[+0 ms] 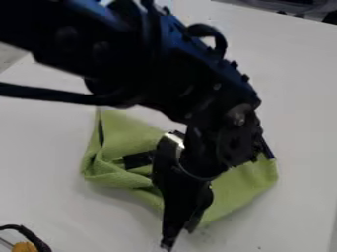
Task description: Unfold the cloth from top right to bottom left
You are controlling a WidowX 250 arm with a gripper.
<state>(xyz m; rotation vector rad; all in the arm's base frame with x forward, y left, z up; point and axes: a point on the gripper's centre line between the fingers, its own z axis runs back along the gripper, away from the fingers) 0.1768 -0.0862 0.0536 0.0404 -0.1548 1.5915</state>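
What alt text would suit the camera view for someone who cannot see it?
A black robot arm hangs over a rumpled green cloth on a white table, its gripper pointing down near the cloth's lower edge. A black cord and a yellow-orange object show at the lower left corner.

Looks like a robotics lab or workshop, judging by the black robot arm (197, 81) with bare joints and a looped cable (221, 42) above a plain white tabletop (296, 74). Fits, too, with the black cord-like thing (33, 237) near the lower left corner. Cannot be narrowed down further from the dark, unclear shapes (289, 6) at top right
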